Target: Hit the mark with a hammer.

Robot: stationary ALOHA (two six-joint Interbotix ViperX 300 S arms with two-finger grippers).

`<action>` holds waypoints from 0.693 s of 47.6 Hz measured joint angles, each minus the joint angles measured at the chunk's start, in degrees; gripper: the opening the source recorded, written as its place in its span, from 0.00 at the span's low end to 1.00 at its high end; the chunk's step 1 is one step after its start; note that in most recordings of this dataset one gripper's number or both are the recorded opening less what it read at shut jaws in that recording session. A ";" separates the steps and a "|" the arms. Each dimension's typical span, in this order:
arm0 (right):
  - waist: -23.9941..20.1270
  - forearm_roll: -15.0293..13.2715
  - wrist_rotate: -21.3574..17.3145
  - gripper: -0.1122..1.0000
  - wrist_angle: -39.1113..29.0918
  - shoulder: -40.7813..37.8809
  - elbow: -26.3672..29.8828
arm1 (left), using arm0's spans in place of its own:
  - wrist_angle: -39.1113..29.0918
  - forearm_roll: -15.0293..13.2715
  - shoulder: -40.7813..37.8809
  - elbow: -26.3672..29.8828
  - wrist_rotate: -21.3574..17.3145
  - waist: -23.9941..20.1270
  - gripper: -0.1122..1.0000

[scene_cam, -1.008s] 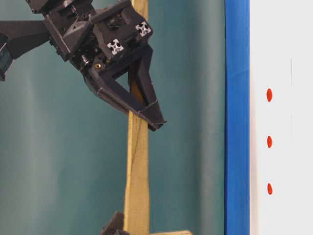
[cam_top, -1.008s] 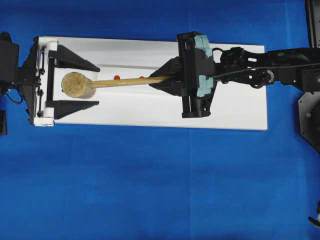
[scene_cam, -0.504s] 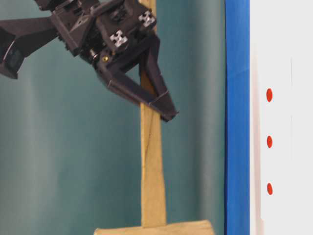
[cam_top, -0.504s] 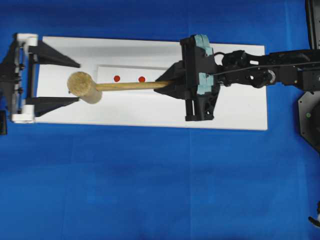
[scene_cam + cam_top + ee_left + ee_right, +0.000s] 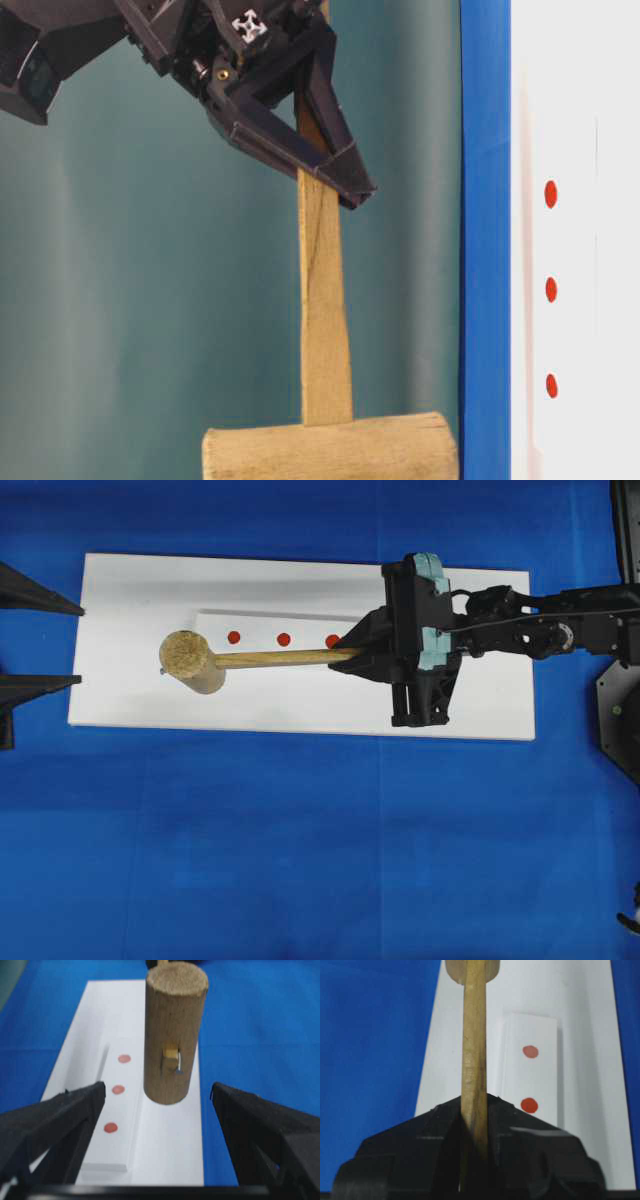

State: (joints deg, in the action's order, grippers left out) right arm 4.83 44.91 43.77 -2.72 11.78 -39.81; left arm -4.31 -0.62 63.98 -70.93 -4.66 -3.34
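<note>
Hammer now beyond left fingers

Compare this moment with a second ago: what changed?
The left gripper, open around the hammer head earlier, backed off to the overhead view's left edge. The right gripper, still shut on the handle, carried the hammer rightward, uncovering the third red mark. The white board stayed put.

Black right arm with thin cable; teal pad beside black end effector; white cross markers are seen.
</note>
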 measured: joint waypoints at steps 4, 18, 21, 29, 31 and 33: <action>0.00 0.09 0.00 0.12 0.88 0.00 -0.26 | -0.18 -0.09 -0.09 -0.09 0.00 0.00 0.92; 4.57 0.09 0.00 0.12 5.01 0.00 -0.70 | -0.09 -0.09 -0.53 -0.26 0.09 0.00 0.92; 5.36 0.18 0.09 0.12 5.27 0.00 -0.79 | -0.18 -0.09 -0.53 -0.35 0.09 0.00 0.92; 5.36 0.18 0.09 0.12 5.36 0.00 -0.79 | -0.18 0.00 -0.62 -0.35 0.00 0.00 0.92; 5.19 0.18 0.18 0.12 5.45 0.00 -0.97 | -0.18 -0.09 -0.53 -0.44 0.09 0.00 0.92; 5.19 0.18 0.09 0.12 5.45 0.00 -1.05 | -0.09 -0.09 -0.53 -0.35 0.09 0.00 0.92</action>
State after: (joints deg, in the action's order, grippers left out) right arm 10.02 45.09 43.86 2.72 11.78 -40.87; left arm -4.39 -0.70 63.46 -71.28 -4.57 -3.34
